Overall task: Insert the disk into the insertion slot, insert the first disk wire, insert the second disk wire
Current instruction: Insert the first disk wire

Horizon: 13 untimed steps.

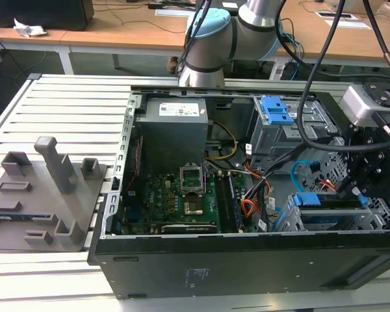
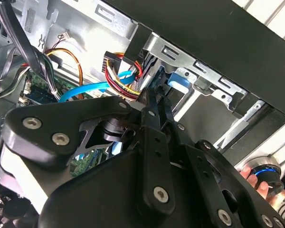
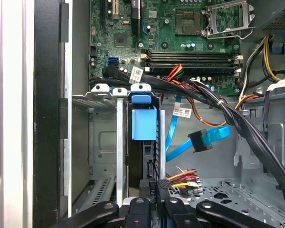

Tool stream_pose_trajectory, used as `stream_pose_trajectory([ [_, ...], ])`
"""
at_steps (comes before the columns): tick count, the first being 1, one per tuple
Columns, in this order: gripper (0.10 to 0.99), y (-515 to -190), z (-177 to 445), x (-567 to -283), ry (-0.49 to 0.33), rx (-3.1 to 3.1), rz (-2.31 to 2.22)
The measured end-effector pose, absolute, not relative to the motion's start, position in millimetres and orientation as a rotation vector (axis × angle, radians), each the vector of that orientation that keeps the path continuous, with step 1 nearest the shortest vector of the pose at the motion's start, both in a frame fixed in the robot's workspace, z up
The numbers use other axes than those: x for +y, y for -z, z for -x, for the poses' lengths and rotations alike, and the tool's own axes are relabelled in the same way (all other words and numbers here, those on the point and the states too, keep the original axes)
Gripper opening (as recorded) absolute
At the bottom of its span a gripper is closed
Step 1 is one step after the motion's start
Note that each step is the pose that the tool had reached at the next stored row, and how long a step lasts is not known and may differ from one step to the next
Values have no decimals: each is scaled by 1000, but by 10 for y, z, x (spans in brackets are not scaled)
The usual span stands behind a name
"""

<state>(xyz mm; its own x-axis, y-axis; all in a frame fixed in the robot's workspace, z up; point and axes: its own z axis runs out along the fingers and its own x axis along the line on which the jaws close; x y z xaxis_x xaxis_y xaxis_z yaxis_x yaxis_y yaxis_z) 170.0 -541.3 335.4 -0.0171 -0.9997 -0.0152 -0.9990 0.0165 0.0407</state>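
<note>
The gripper [image 3: 155, 191] was closed tight on the plug of the first disk wire [image 3: 183, 180], just beside the disk [image 3: 144, 124] in the insertion slot [image 3: 104, 147], and the second disk wire [image 3: 206, 140] hung free.

Disk carrier [image 3: 144, 124]: glossy blue plastic. Insertion slot [image 3: 104, 142]: bare matt sheet metal. Second disk wire [image 3: 217, 135]: smooth light-blue plastic.

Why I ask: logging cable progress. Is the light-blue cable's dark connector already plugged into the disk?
No. In the first wrist view the light-blue cable's connector hangs free, apart from the disk.
</note>
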Motion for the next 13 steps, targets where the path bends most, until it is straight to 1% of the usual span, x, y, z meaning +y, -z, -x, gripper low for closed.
stream_pose_trajectory([
  [3,188,-3349,-1700,-5413,63,-2227,-2190],
  [4,255,-3351,-1700,-5413,62,-2227,-2190],
  [8,255,-3631,-1700,-5409,62,-2227,-2190],
  [10,239,-3652,-1700,-5409,62,-2227,-2190],
  [12,106,-3676,-1700,-5409,62,-2227,-2190],
  [13,106,-3709,-1700,-5409,62,-2227,-2190],
])
